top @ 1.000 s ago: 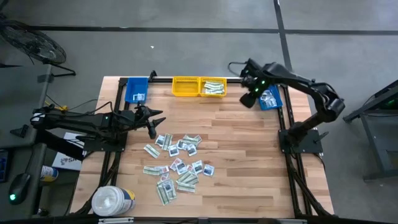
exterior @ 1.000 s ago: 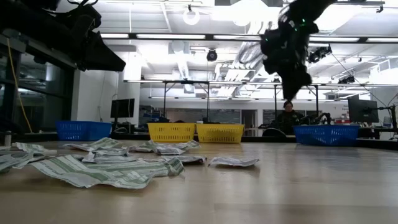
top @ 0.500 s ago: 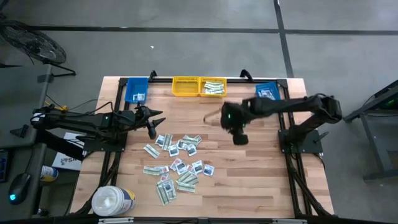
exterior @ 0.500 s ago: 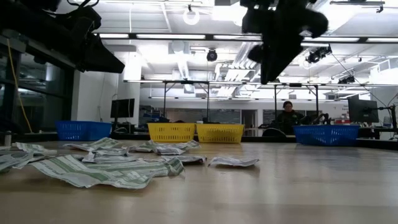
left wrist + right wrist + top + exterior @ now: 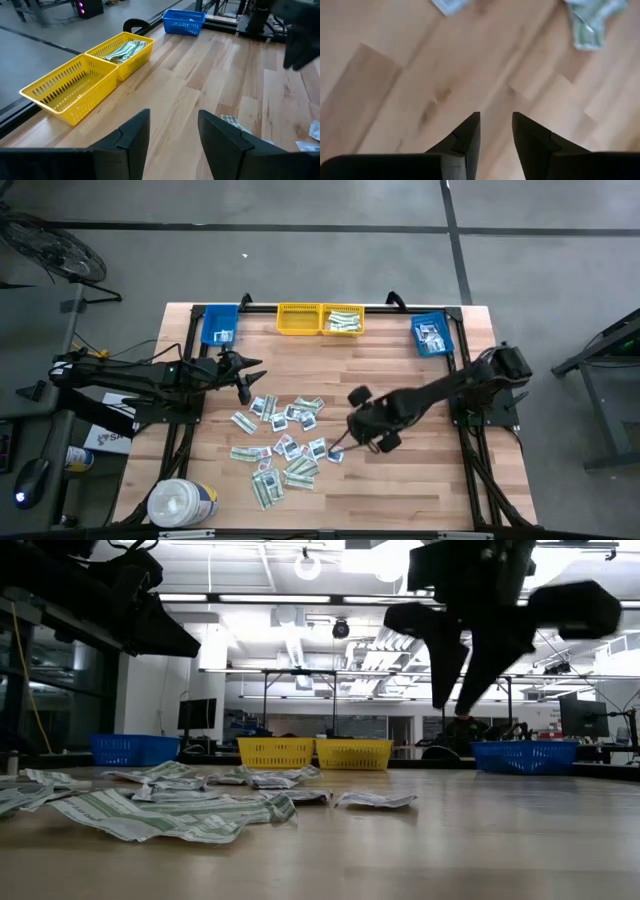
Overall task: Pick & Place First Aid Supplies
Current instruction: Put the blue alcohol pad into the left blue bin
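We log the left gripper (image 5: 243, 385) first: its fingers stand apart with nothing between them, and it hangs waiting just beside the far-left edge of the scatter of small flat paper first aid packets (image 5: 287, 442). Behind it sits the blue plastic mesh bin at the left rear (image 5: 220, 323), with a packet or two inside. To its right stand the twin yellow plastic mesh bins (image 5: 320, 319); the one nearer the right arm holds a bundle of pale green strips, the other looks empty.

Progress, as we judge it: early. A few packets are sorted into bins; dozens remain loose on the wooden table (image 5: 400, 480), spread between the two grippers.

The right gripper (image 5: 368, 432) hovers just beside the right edge of the scatter, its fingers (image 5: 470, 135) parted by a narrow gap and holding nothing; bare wood shows between them in the right wrist view. The blue plastic mesh bin at the right rear (image 5: 431, 335), with white packets inside, lies well behind it.

Change noted: a second ago the right gripper was over that right blue bin; it has since swung across the table and down toward the pile. The left arm has not moved.
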